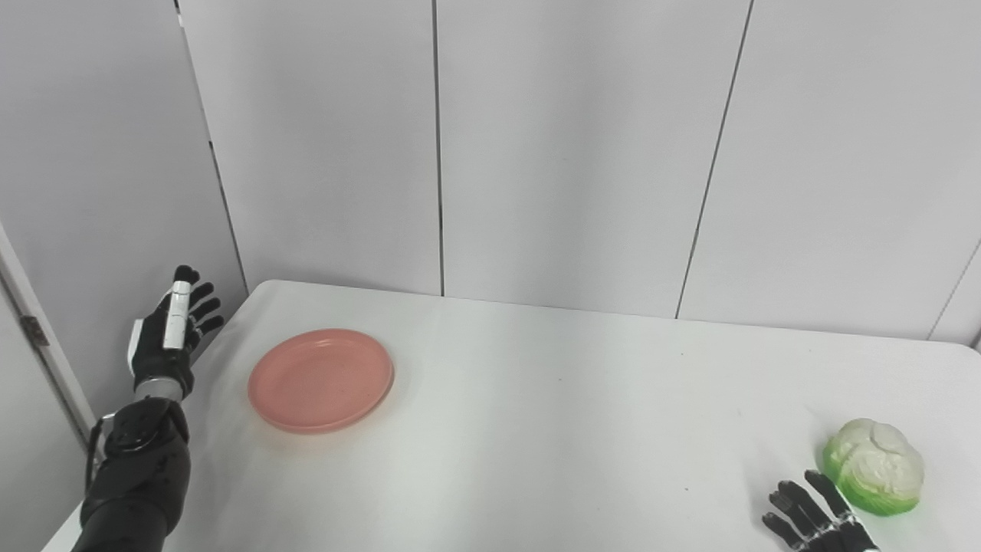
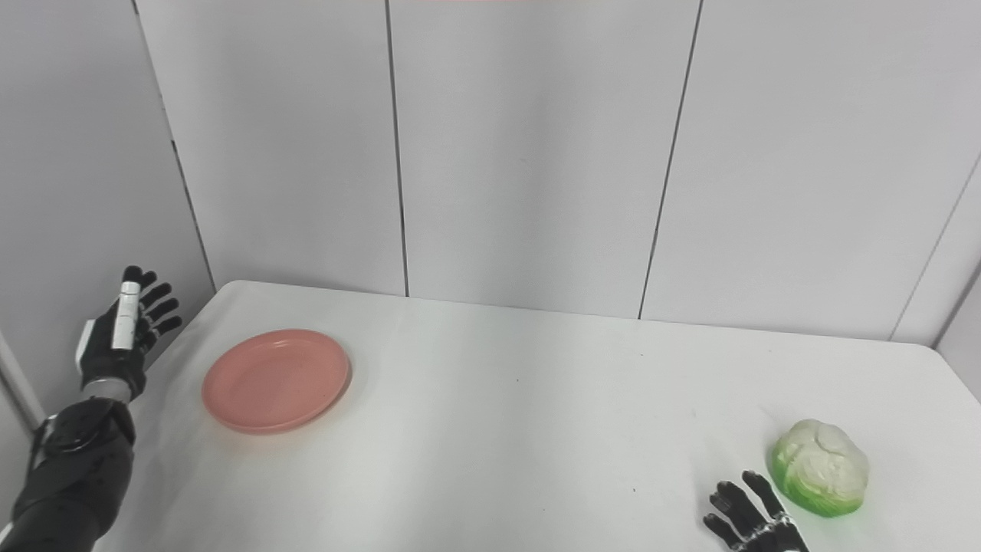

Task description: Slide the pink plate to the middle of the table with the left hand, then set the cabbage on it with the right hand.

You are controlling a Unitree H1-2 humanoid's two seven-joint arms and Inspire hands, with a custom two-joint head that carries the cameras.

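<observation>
Step in hand: first one, sliding not yet begun. Round, shallow pink plastic plate (image 1: 321, 379) lies on the left part of the white table (image 1: 536, 429), well short of the middle. Black left hand (image 1: 172, 326) is raised beside the table's left edge, fingers spread, empty, apart from the plate. Next move, as judged: bring it onto the rim and push rightward. Green-and-white cabbage (image 1: 875, 464) sits near right; right hand (image 1: 812, 517) rests just beside it, fingers spread, empty.

Count: one plate, one cabbage, two hands.
</observation>
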